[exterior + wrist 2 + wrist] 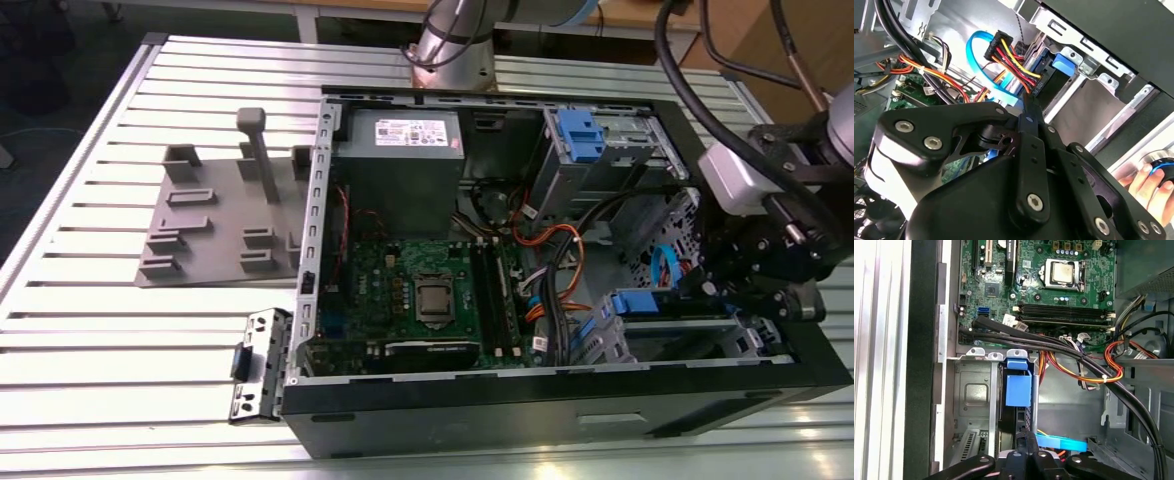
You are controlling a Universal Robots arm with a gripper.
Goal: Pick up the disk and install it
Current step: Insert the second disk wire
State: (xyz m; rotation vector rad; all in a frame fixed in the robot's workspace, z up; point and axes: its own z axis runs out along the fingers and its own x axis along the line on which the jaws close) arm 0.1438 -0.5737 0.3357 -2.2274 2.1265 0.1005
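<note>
While at the top of the drive bay — gripper (1026, 437) fully closed, beside the disk (1018, 390)

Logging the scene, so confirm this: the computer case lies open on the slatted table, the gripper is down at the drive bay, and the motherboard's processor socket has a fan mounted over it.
One detail is wrong: the processor socket is bare, with no fan on it, as the first wrist view shows. The computer case does lie open on the slatted table, with the gripper at the drive bay.

We see the gripper (1026, 107): matte black linkage plates w/ silver hex screws, white block on one side. In the exterior view, arm (461, 40) is silver-grey w/ thick black cables (694, 90).
</note>
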